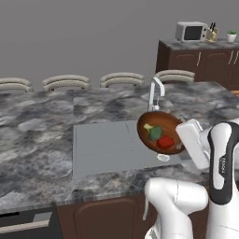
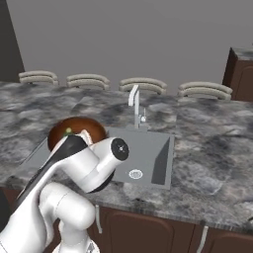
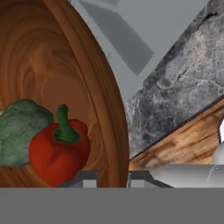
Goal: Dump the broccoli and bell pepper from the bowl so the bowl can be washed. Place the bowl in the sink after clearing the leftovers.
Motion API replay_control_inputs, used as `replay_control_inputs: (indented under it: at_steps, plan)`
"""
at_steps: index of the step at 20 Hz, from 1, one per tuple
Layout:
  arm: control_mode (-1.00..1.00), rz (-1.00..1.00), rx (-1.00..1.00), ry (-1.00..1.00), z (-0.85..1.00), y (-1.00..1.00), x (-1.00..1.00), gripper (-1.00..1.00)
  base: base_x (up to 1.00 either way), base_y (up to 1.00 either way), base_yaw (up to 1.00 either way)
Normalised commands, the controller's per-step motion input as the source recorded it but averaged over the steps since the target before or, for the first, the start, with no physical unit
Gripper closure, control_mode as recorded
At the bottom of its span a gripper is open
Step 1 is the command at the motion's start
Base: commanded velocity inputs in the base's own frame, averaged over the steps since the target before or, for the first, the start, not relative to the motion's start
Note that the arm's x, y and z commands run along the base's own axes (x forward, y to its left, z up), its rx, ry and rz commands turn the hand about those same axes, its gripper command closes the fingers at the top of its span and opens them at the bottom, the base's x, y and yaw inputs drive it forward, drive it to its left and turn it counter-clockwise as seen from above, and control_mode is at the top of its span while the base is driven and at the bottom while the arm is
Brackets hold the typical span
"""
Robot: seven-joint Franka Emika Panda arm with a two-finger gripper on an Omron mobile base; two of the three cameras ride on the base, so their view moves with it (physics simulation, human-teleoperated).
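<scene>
Fingers (image 3: 113, 178) pinch the rim of the bowl (image 3: 48, 87), one tip on each side of the wall. In the hand view the bell pepper (image 3: 57, 151) and broccoli (image 3: 22, 131) sit touching, low in the bowl just beside the fingers.

Left base view: bowl (image 1: 161, 132) held tilted, mouth facing the camera, over the right end of the sink (image 1: 107, 147), below the faucet (image 1: 156, 93). Broccoli (image 1: 154, 132) and bell pepper (image 1: 165, 142) are not yet out.

Right base view: bowl (image 2: 74, 129) above the sink (image 2: 153, 153), near its left end, partly hidden by the arm.

Judgement: leftovers lie toward the gripped rim; dumping needs the far rim lower.
</scene>
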Motion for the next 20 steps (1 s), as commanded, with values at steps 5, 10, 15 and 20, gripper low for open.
replay_control_inputs:
  at_steps: [5, 10, 15, 20]
  plan:
    - [-1.00, -0.04, -0.12, 0.02, 0.00, 0.30, 0.78, 1.00, 0.00, 0.00, 0.00]
    - [-1.00, -0.06, -0.22, 0.11, -0.01, 0.20, 1.00, 1.00, 0.00, 0.00, 0.00]
    - [-1.00, -0.02, -0.25, 0.24, 0.00, 0.13, 0.97, 1.00, 0.00, 0.00, 0.00]
    - [-1.00, 0.00, -0.20, 0.32, -0.13, 0.04, 0.61, 1.00, 0.00, 0.00, 0.00]
